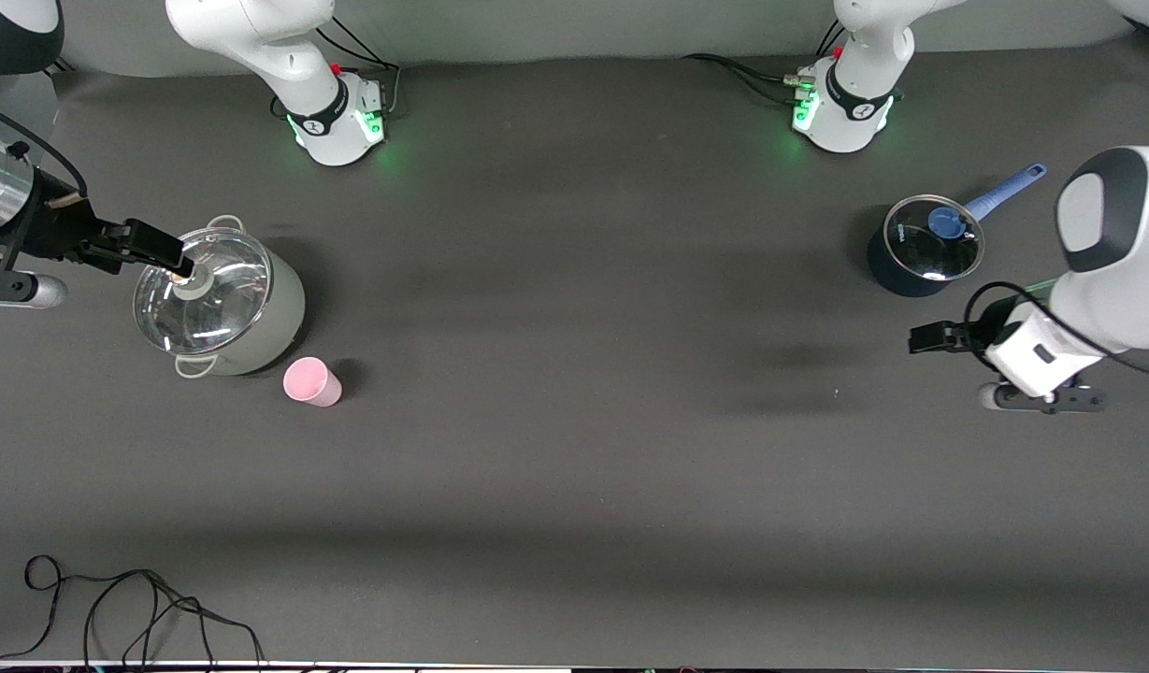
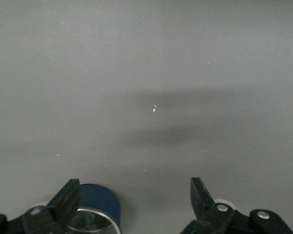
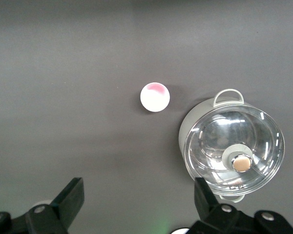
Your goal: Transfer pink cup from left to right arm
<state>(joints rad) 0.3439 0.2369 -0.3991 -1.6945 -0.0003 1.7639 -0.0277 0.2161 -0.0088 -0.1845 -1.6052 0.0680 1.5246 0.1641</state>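
- Front view: small pale-pink tapered plastic cup [image 1: 311, 381] is sitting on the dark grey table mat [image 1: 574, 449], toward the right arm's end, just beside the pale-green pot with a domed glass lid [image 1: 219, 301] and nearer the camera than it.
- Right gripper [image 1: 177, 266] is hovering high to one side of that pot's lid knob, holding nothing.
- Left gripper [image 1: 915, 338] is hanging over bare mat toward the left arm's end, empty; dark saucepan with a blue handle and glass lid [image 1: 925, 248] is sitting near it, farther from the camera.
- Black cable [image 1: 135, 608] is lying at the mat's near edge.
- Left wrist view: left gripper [image 2: 135, 204] fingers [image 2: 68, 197] are spread wide over bare mat; saucepan [image 2: 100, 212] is partly showing.
- Right wrist view: right gripper [image 3: 139, 202] fingers [image 3: 73, 195] are spread wide, nothing between them; pink cup [image 3: 155, 97] is standing upright beside the lidded pot [image 3: 232, 146], apart from it.
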